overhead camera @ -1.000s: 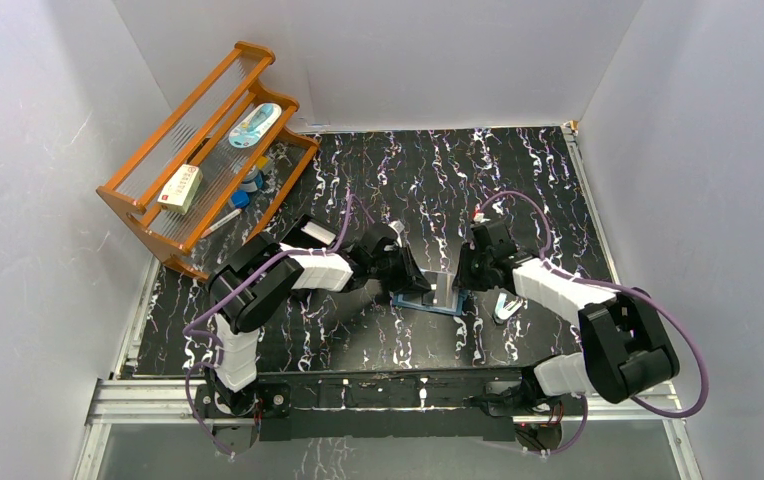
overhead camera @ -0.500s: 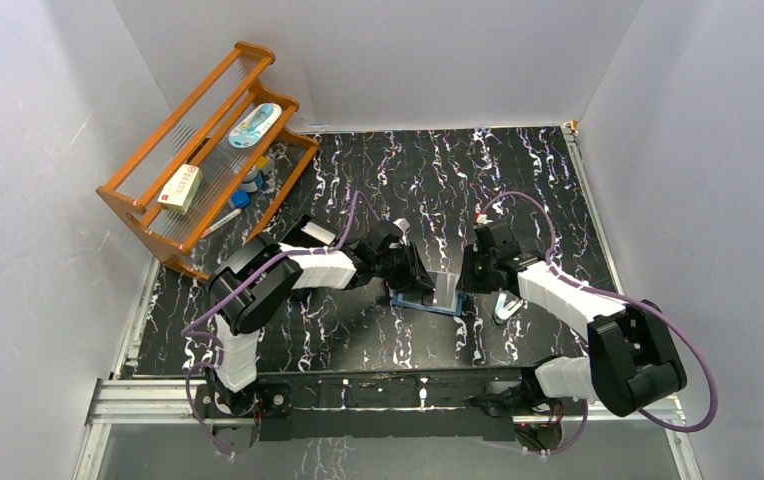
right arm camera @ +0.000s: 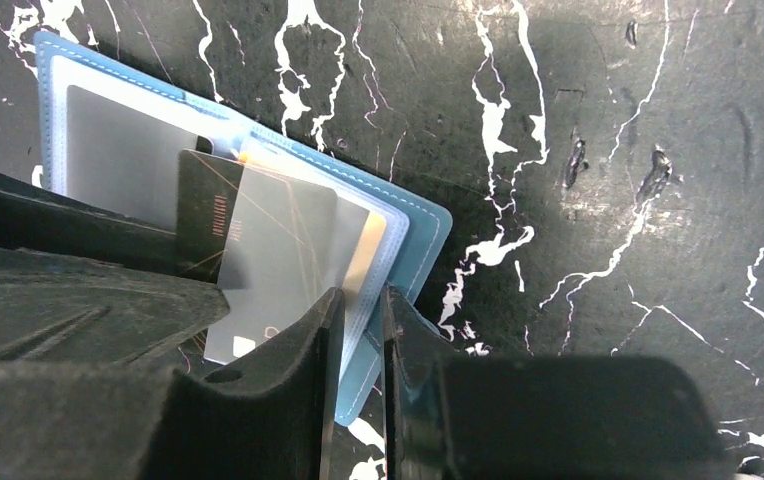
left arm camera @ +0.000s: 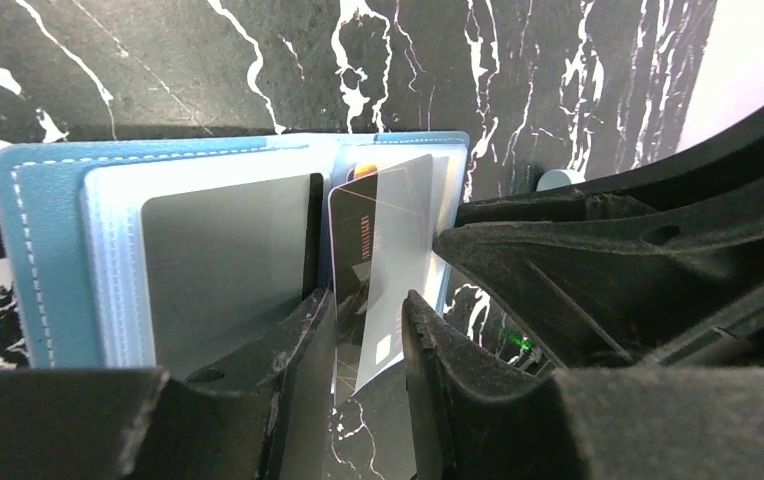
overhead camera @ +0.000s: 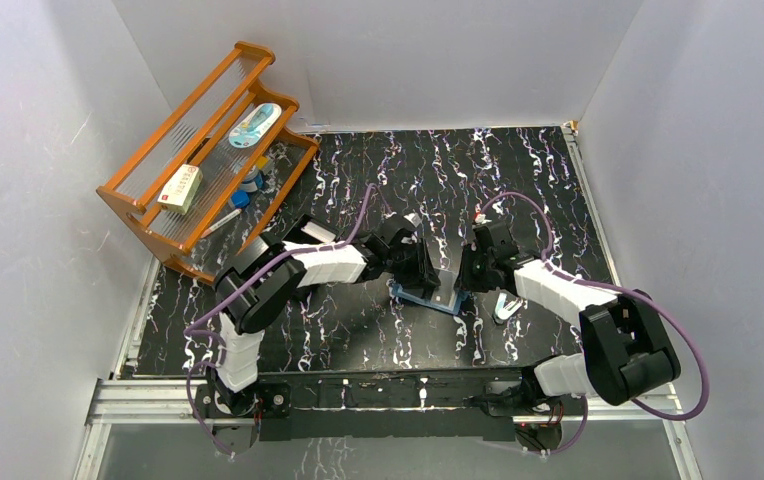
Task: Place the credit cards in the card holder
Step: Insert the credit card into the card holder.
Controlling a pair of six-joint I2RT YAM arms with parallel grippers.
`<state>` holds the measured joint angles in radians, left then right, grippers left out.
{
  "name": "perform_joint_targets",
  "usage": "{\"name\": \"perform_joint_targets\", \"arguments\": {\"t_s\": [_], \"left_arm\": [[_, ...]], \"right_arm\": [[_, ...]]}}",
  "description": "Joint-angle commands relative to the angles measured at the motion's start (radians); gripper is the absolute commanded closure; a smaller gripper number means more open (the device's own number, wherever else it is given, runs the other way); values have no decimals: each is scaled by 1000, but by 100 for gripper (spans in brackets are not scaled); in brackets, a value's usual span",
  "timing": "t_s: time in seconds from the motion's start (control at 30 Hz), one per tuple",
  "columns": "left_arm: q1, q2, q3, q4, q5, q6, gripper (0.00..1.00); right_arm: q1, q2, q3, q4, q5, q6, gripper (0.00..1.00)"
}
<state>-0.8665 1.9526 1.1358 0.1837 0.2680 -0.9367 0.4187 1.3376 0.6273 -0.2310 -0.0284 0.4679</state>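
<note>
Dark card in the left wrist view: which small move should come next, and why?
Probably the left end effector should slide the dark card a little deeper. It lies only partly under the clear pocket of the card holder, its near end between the fingers, while the right end effector pinches the pocket's edge.

The left arm (overhead camera: pixel 323 267) and right arm (overhead camera: pixel 558 291) were clad in white shells over black joints; purple cables (overhead camera: pixel 189 345) were run alongside. The left gripper (left arm camera: pixel 366 300) and right gripper (right arm camera: pixel 361 295) were moulded matte black.

The left fingers (left arm camera: pixel 293 350) stand slightly apart, facing the narrowly pinched right fingers (right arm camera: pixel 298 350).
</note>
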Motion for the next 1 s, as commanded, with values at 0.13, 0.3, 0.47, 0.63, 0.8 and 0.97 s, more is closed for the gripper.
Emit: {"name": "perform_joint_targets", "arguments": {"t_s": [0.13,0.3,0.47,0.63,0.8,0.97], "left_arm": [[-51,39,137,-113,-51,129,72],[-51,28,145,-134,-70,150,71],[-51,0,151,-151,-102,160,66],[-51,-9,140,-134,-122,138,63],[-51,-2,156,-143,-147,140,60],[-51,3,165,-151,-170,144,59]], "right_arm": [[-4,31,-25,37,-2,-8,74],[-3,21,13,-6,29,-22,73],[-7,-42,58,-88,73,-31,73],[-19,-85,67,-126,129,-44,73],[-44,-70,54,-120,133,-53,73],[-65,-29,34,-77,98,-60,73]]}}
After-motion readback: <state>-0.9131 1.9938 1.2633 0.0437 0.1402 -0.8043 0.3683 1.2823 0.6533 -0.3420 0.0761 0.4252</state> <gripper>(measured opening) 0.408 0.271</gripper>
